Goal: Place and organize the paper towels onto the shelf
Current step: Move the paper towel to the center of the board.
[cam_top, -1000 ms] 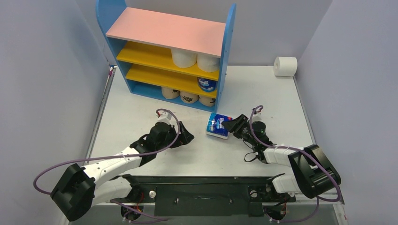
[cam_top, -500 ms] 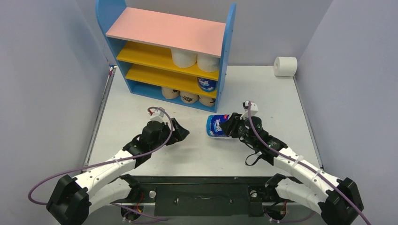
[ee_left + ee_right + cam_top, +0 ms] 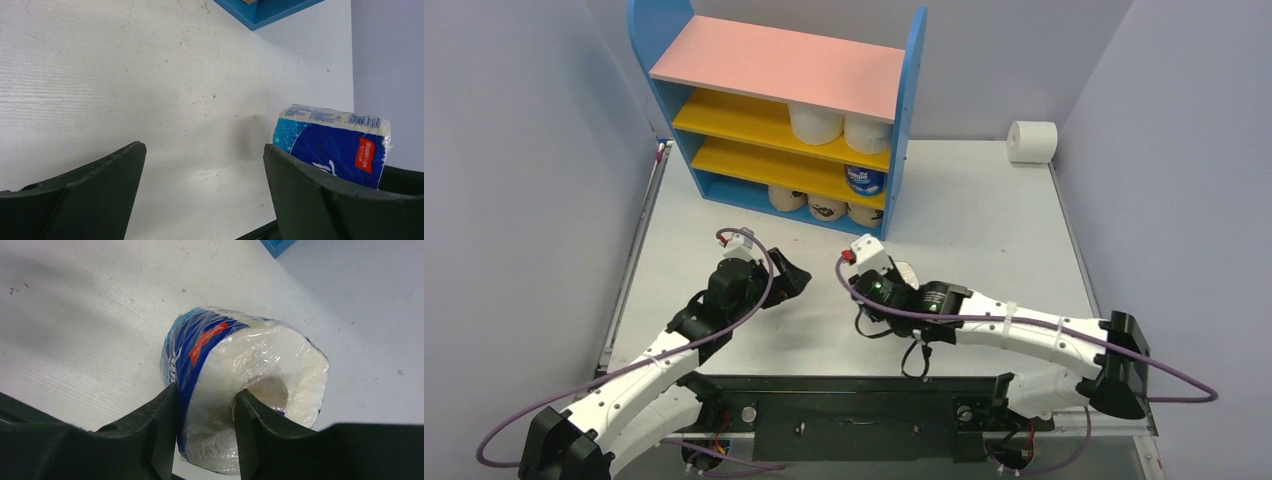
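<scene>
The shelf (image 3: 776, 62) stands at the back of the table. It holds two white rolls (image 3: 815, 122) on the upper yellow board, a blue-wrapped roll (image 3: 865, 180) on the lower one, and three tan printed rolls (image 3: 827, 208) on the base. My right gripper (image 3: 205, 405) is shut on another blue-wrapped roll (image 3: 240, 350), one finger inside its core and one outside. In the top view the wrist mostly hides that roll (image 3: 905, 272). My left gripper (image 3: 790, 277) is open and empty, just left of that roll (image 3: 332, 150).
One white roll (image 3: 1032, 141) lies alone at the far right back corner of the table (image 3: 984, 210). The shelf's blue base corner (image 3: 265, 10) shows at the top of the left wrist view. Purple-grey walls close in both sides.
My right arm swung left with the blue-wrapped roll in its grip and turned its wrist over it. My left gripper moved slightly back and left, still open.
</scene>
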Tool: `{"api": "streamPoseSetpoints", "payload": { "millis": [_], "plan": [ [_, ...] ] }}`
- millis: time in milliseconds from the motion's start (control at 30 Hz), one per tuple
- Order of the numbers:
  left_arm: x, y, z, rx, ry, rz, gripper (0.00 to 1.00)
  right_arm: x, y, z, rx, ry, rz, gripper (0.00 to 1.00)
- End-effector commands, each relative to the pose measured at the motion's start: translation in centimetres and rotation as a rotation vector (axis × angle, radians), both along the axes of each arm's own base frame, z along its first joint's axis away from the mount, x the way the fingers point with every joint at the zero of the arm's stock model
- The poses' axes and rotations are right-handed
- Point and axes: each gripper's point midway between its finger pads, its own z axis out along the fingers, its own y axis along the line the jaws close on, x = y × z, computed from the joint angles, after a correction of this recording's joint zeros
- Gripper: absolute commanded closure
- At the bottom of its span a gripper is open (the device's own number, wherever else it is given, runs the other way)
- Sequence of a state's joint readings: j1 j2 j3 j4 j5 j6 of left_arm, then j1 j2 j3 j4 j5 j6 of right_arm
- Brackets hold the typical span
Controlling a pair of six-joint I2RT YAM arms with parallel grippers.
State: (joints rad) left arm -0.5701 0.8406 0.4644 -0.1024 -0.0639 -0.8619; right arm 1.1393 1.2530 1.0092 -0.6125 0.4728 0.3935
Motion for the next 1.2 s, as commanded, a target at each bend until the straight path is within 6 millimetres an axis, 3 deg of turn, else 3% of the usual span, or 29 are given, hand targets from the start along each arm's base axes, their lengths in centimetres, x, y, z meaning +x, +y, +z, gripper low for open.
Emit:
{"api": "streamPoseSetpoints", "payload": {
  "millis": [0,167,433,667,767,867,1000,1100,1133,1167],
  "plan": [
    [0.4,0.9,1.4,0.013,-0.037,0.026,0.13,0.4,0.3,1.0,-0.248,-0.112,0.042,0.68],
    [0.2,1.4,1.2,0.013,-0.039,0.04,0.13,-0.4,3.0,-1.4,-0.348,-0.069,0.145,0.68],
    [0.3,2.1,1.0,0.015,-0.045,0.059,0.12,-1.1,4.4,-3.5,-0.332,-0.006,0.191,0.64],
    [0.3,2.3,0.5,0.027,-0.028,0.068,0.06,-1.8,4.5,-4.2,-0.302,0.026,0.196,0.49],
    [0.4,2.3,0.3,0.038,-0.015,0.069,0.02,-2.0,4.4,-3.9,-0.279,0.026,0.191,0.42],
    [0.6,2.8,0.1,0.054,0.002,0.103,0.03,-2.1,4.3,-3.2,-0.25,0.022,0.181,0.36],
    [1.1,4.0,-0.6,0.033,0.041,0.197,0.04,-2.1,3.6,-0.4,-0.129,-0.013,0.147,0.3],
    [1.3,3.3,-0.3,-0.073,0.055,0.183,0.04,-1.3,1.8,1.2,-0.029,-0.058,0.072,0.28],
    [1.4,2.7,0.3,-0.111,0.037,0.133,0.04,-0.6,1.1,2.8,0.06,-0.087,0.015,0.28],
    [1.4,2.4,0.5,-0.118,0.031,0.112,0.04,-0.2,-0.1,2.4,0.085,-0.097,-0.042,0.28]
  ]
}}
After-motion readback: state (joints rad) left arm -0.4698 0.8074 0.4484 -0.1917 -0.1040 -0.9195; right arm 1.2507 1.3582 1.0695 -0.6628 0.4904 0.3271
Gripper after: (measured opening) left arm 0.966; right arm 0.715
